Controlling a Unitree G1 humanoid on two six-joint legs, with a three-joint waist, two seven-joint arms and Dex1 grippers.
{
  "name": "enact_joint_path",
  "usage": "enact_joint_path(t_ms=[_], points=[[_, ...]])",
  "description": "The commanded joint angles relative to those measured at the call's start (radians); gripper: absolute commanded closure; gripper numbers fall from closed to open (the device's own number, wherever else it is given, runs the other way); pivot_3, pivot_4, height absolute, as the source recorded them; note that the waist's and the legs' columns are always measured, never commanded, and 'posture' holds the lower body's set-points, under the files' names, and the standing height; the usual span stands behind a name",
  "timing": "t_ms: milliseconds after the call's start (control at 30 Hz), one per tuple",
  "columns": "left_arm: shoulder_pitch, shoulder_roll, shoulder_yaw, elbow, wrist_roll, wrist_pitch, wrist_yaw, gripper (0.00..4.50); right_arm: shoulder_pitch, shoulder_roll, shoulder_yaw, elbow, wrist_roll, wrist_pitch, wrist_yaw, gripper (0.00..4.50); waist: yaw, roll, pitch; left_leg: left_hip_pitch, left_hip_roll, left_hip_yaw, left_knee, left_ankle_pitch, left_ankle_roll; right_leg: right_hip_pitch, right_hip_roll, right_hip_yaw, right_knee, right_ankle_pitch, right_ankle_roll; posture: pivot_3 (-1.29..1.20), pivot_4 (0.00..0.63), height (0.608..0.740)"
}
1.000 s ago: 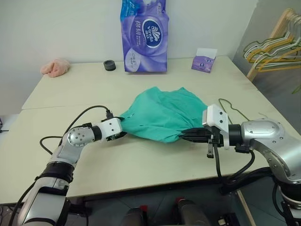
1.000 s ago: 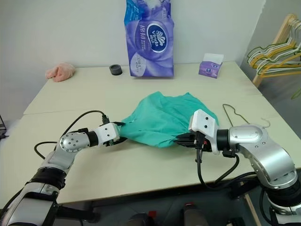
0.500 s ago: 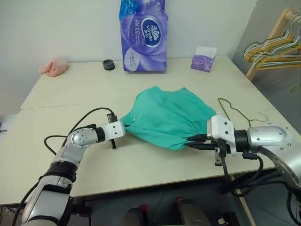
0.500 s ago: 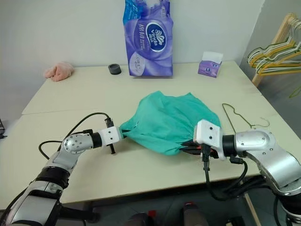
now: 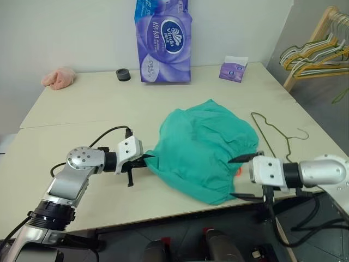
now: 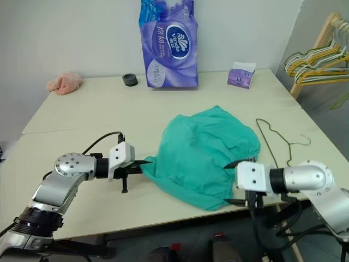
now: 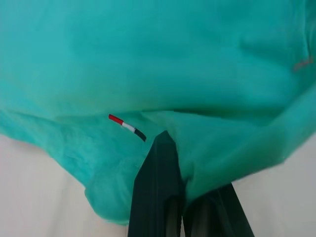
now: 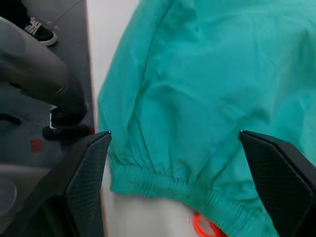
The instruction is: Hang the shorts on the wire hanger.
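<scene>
Laundry-practice room: table (image 5: 82, 103), hanger rack (image 5: 316, 46), tissue pack (image 5: 163, 41).

My left gripper (image 5: 145, 159) is pinched tight on the shorts (image 5: 204, 150) at their left edge, while my right gripper (image 5: 238, 177) (jaws spread wide, pointing left) holds nothing at their near edge.

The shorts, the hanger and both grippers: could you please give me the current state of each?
shorts: crumpled on the table, not on the hanger, left edge pinched.
wire hanger: flat on the table beside the shorts, bare.
left gripper: shut on the shorts.
right gripper: open, fingers wide at the waistband, holding nothing.
</scene>
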Motion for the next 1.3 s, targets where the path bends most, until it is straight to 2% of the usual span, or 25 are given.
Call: enact_joint_path(t_ms=[33,200,433,700,800,1033,1167,1300], points=[[-0.033,-0.003,0.030,-0.060,-0.052,0.071,-0.002,4.50,0.041,0.030,0.064,-0.030,-0.074,-0.034,-0.057,0.02,0.000,0.000,0.000,0.000,0.000,0.000,0.000,0.000,0.000,0.000,0.000,0.000,0.000,0.000,0.000,-0.22,0.102,0.740],[-0.077,-0.037,0.040,-0.073,-0.097,0.133,0.013,4.50,0.092,0.088,0.133,-0.015,-0.165,-0.080,-0.124,0.02,0.001,-0.001,0.000,0.000,0.000,0.000,0.000,0.000,0.000,0.000,0.001,0.000,0.000,0.000,0.000,-0.23,0.101,0.740],[-0.121,-0.098,0.043,-0.100,-0.147,0.203,0.049,4.50,0.107,0.159,0.201,0.031,-0.286,-0.051,-0.220,0.02,0.000,-0.001,0.000,0.000,-0.001,0.000,0.000,0.000,0.000,0.000,0.001,0.001,0.000,0.000,0.000,-0.23,0.100,0.740],[-0.130,-0.099,0.051,-0.094,-0.147,0.210,0.060,4.50,0.116,0.235,0.241,0.050,-0.380,0.038,-0.302,0.02,0.000,-0.001,0.000,0.000,-0.001,0.000,0.000,0.000,0.000,0.000,0.001,0.001,0.000,0.000,0.000,-0.23,0.100,0.740],[-0.132,-0.096,0.055,-0.092,-0.145,0.209,0.065,4.50,0.100,0.253,0.231,0.076,-0.405,0.049,-0.328,0.60,0.000,-0.001,0.000,0.000,-0.001,0.000,0.001,0.000,0.000,0.000,0.001,0.001,0.000,0.000,0.000,-0.22,0.098,0.740],[-0.113,-0.072,0.074,-0.078,-0.128,0.195,0.077,4.50,0.067,0.257,0.172,0.125,-0.391,0.037,-0.328,3.13,0.001,-0.001,0.000,0.000,-0.001,0.000,0.001,0.000,0.000,0.000,0.001,0.001,0.001,0.000,0.000,-0.21,0.096,0.740],[-0.071,-0.001,0.070,-0.050,-0.067,0.135,0.054,4.50,0.035,0.176,0.086,0.177,-0.332,-0.027,-0.234,4.46,0.000,-0.001,0.000,0.000,-0.001,0.000,0.001,0.000,0.000,0.000,0.001,0.001,0.001,0.000,0.000,-0.20,0.095,0.740],[-0.006,0.081,0.046,-0.033,0.010,0.045,0.009,4.50,-0.022,0.103,0.008,0.236,-0.225,-0.067,-0.112,4.46,-0.002,0.000,0.000,0.001,-0.001,0.001,0.000,0.000,0.000,0.000,0.001,0.001,0.001,0.000,0.000,-0.19,0.091,0.740]])
